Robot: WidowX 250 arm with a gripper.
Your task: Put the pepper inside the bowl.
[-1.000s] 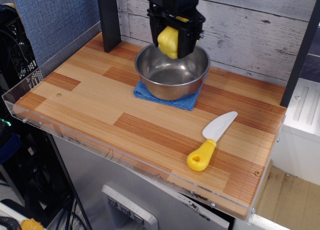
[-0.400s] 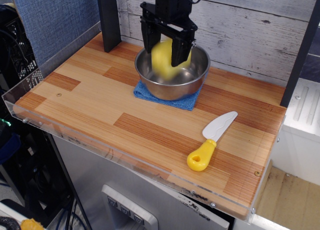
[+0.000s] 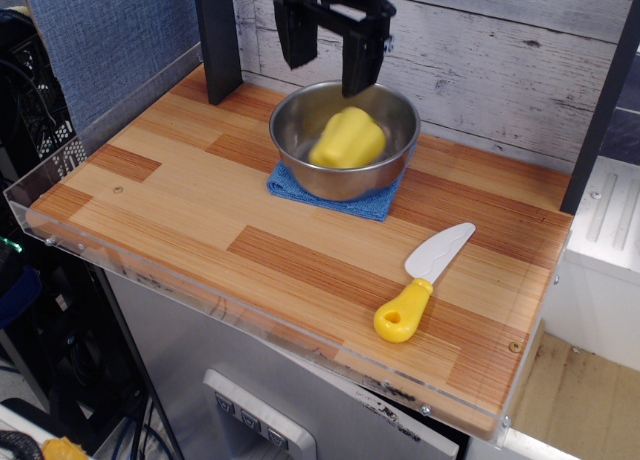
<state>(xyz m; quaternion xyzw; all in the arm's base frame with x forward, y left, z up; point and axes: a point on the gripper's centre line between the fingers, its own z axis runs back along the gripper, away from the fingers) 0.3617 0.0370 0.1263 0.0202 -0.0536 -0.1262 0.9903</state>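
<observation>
The yellow pepper (image 3: 347, 139) lies inside the stainless-steel bowl (image 3: 392, 158), resting on the bowl's bottom. The bowl stands on a blue cloth (image 3: 371, 202) at the back of the wooden table. My black gripper (image 3: 327, 65) hangs above the bowl's back left rim. Its two fingers are spread wide apart and hold nothing. The pepper is clear of both fingers.
A white toy knife with a yellow handle (image 3: 418, 285) lies on the table's front right. A dark post (image 3: 218, 40) stands at the back left, and a plank wall runs behind. A clear acrylic rim (image 3: 200, 295) edges the table's front.
The gripper let go of the pepper, which dropped into the bowl. The gripper then rose and shifted a little to the left with its fingers open.
</observation>
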